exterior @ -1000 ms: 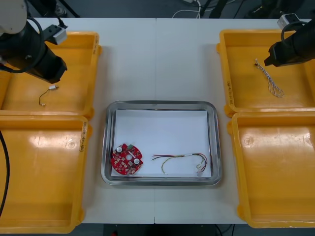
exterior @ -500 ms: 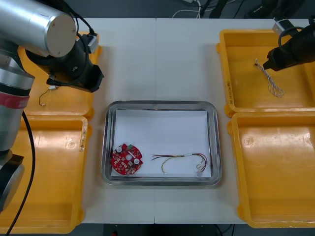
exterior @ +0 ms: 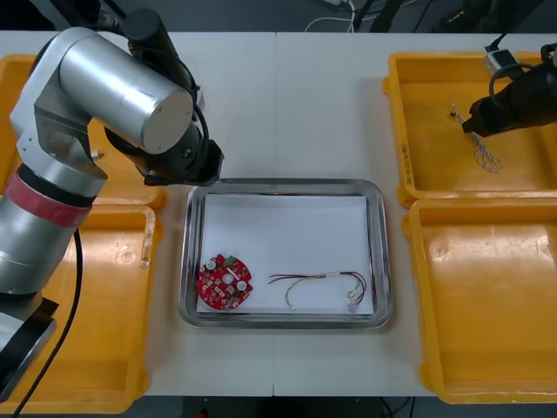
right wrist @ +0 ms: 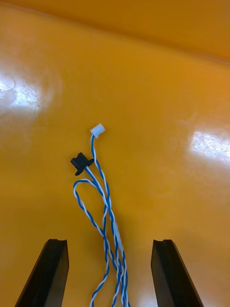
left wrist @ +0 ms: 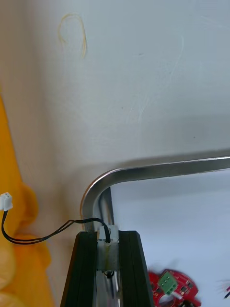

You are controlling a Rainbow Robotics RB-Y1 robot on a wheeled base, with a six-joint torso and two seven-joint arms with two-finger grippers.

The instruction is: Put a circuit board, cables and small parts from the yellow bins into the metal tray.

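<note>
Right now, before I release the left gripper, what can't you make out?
Front view: the left arm hides the black cable the left gripper grips.
Left wrist view: the edge cuts off the circuit board.
Right wrist view: the blue and white cable leaves the frame between the open right gripper.

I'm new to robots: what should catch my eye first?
The silver left arm leans over the far left corner of the metal tray, its left gripper shut on a black cable. A red circuit board lies in the tray; the right gripper hangs open over a blue and white cable in the far right bin.
</note>
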